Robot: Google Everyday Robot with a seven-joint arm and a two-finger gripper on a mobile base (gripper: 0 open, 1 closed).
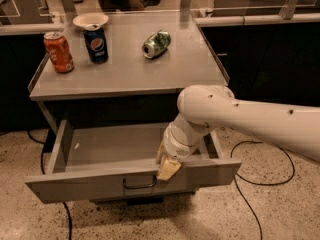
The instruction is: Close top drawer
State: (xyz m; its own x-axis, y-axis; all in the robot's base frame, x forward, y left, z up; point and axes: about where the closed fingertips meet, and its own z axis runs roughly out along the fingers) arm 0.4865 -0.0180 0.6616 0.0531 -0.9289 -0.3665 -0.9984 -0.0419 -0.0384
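Note:
The top drawer [90,181] is a wide, shallow grey metal drawer, pulled far out from under the cabinet top. Its inside looks empty. A small dark wire handle [139,184] sits in the middle of its plain front. My gripper [167,168] reaches down from the white arm [250,119] and its yellowish tip rests on the top edge of the drawer front, just right of the handle.
On the grey cabinet top [190,64] stand an orange can [58,52] and a blue Pepsi can [96,43]; a green can [156,43] lies on its side, and a white bowl [90,19] sits at the back. Black cables [260,174] cross the speckled floor.

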